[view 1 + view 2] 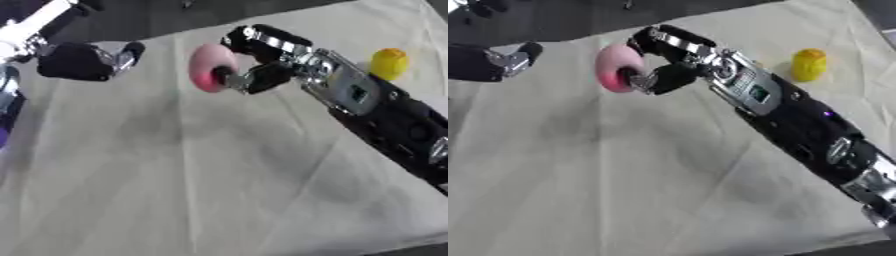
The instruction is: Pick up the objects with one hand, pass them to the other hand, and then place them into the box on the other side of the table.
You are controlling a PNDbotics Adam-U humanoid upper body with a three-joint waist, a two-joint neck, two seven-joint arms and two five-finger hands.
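Two robot hands show over a counter (175, 190) covered with a pale, creased cloth. The right robot hand (262, 60) reaches in from about four o'clock, its black and silver forearm running diagonally up toward the centre top. Its fingers (271, 37) and thumb curl round a pink rounded object (210, 67), grasping it at about twelve o'clock in the view; the fingers arch over the object's top and the thumb presses in from below. The pink object appears lifted clear of the cloth, though contact with the cloth cannot be told for sure.

The left robot hand (79, 61) comes in from about ten o'clock, near the pink object but apart from it, with a gap of cloth between them. Its dark palm faces roughly toward the object, and a finger (131, 52) points out that way; the fingers look relaxed and hold nothing.

One yellow object (808, 64), small and rounded, stands on the cloth at about two o'clock, just beyond the right forearm and apart from it.

A dark surface lies past the cloth's far edge along the top of both views.
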